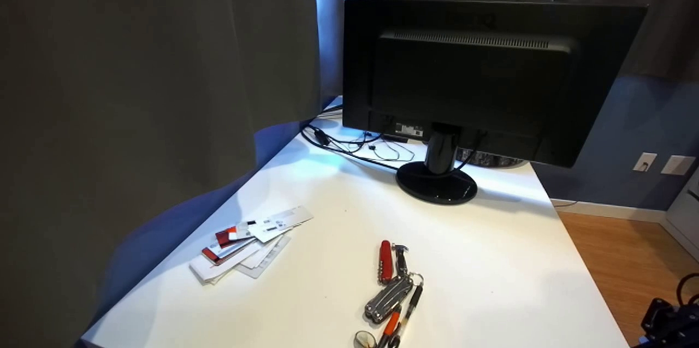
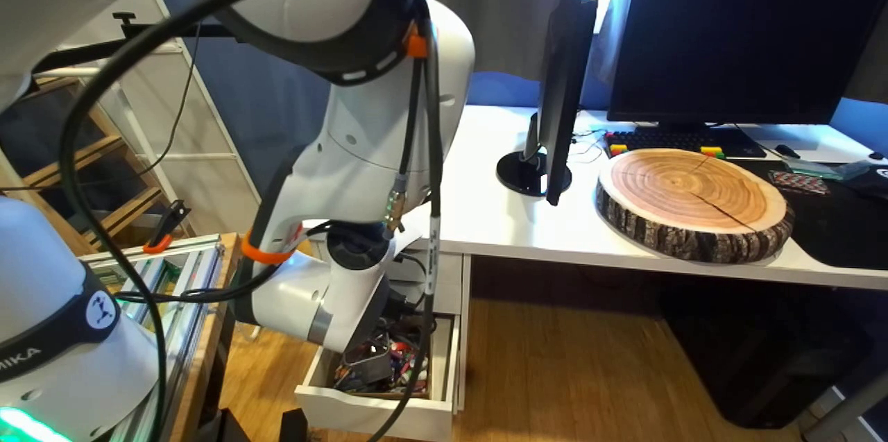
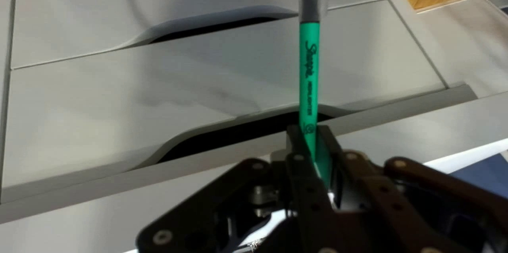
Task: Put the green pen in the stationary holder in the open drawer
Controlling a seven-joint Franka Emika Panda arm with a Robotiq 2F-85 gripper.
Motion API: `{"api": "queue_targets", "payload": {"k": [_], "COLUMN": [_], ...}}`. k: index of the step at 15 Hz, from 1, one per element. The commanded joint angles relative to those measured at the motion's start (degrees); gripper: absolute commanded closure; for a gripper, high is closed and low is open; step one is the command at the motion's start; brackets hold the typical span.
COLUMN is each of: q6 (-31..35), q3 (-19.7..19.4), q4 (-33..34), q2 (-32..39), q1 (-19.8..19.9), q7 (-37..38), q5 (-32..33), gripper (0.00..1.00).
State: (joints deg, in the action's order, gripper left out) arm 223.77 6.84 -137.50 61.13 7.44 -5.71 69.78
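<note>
Step in hand: transport. I judge the pick complete and the placement not yet done. The slim, bright green plastic highlighter pen (image 3: 308, 72) is in my black two-finger gripper (image 3: 311, 136).

Gripper state: my fingers are together down to the pen's thickness, clamped on the barrel, one on each side, near the end away from the cap. The barrel projects straight ahead of my fingertips, clear-capped end leading, its extreme tip cut off by the edge of the wrist view.

Surroundings: a flat white drawer front (image 3: 198, 78) with a curved handle cut-out lies beyond my fingertips, behind the pen; no contact is evident. In an exterior view, what I take to be the grey, mesh-like stationery holder (image 2: 370, 366) sits in the white open drawer (image 2: 343, 411), beside small coloured items (image 2: 404, 366). My white jointed arm (image 2: 374, 164) hides the fingertips there, so their offset from the holder cannot be read.

Next move: bring the capped end over the holder's mouth, clear of the drawer front. Align, then lower until the leading end is inside. Part the fingers only then. Caution: the long overhang may catch the rim or pivot in my narrow grip.
</note>
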Motion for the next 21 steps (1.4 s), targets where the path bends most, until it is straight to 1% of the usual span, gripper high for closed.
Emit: {"api": "queue_targets", "payload": {"k": [1, 7, 12, 13, 14, 16, 20, 21], "q6": [-2.3, -1.5, -1.6, -1.6, -1.5, -1.4, -1.3, -1.2], "q3": [-0.1, -0.4, -0.6, -0.6, -0.7, -0.8, -1.2, -1.3], "q4": [2.1, 2.7, 2.9, 2.7, 2.6, 2.6, 2.5, 2.4], "q2": [0.3, 0.7, 1.3, 1.4, 1.3, 1.4, 1.5, 1.5], "q1": [-0.5, 0.4, 0.9, 1.1, 1.2, 1.4, 1.8, 1.8], "q7": [1.1, 0.2, 0.9, 1.1, 1.1, 1.0, 0.9, 0.8], "q5": [0.7, 0.9, 1.7, 1.5, 1.2, 1.4, 1.3, 1.0], "gripper": [0.97, 0.97, 0.97, 0.87, 0.63, 0.58, 0.33, 0.24]}}
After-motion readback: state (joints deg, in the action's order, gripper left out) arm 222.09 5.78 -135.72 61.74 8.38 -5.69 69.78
